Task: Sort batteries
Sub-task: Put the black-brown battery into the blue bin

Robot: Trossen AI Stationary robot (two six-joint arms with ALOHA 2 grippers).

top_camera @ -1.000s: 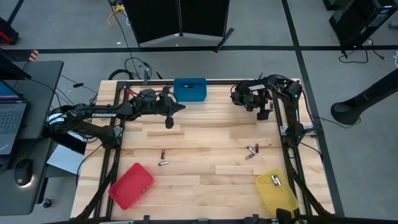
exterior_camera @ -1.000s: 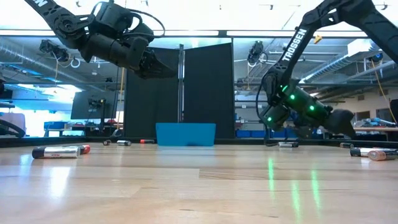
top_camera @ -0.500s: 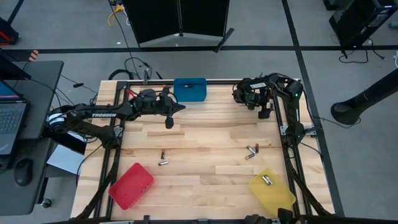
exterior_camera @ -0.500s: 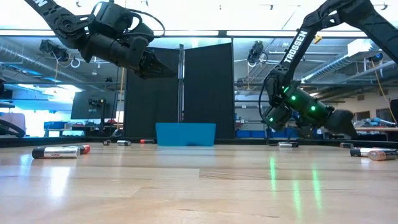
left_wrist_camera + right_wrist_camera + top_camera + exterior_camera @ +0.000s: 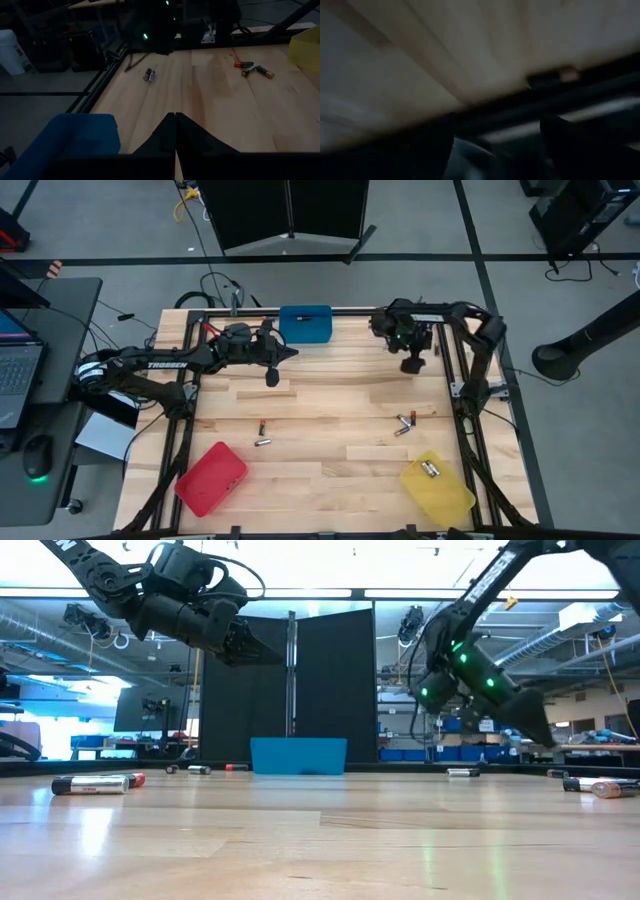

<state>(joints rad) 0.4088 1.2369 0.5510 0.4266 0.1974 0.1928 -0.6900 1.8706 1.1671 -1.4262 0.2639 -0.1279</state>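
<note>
Batteries (image 5: 404, 422) mid-table; another, seemingly, inside the near-right bin (image 5: 437, 487).

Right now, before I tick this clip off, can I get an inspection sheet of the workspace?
Surface: wooden table, level.
Job's things: batteries loose in two clusters, one left of centre, one right, others toward the far edge; more inside the yellow bin; blue bin at the far edge, red bin near left.
Clutter: nothing seen.
Grippers: left gripper shut, raised beside the blue bin; right gripper raised at the far right.
Cables: bundle behind the table.
Surroundings: laptop desk, black panels.
</note>
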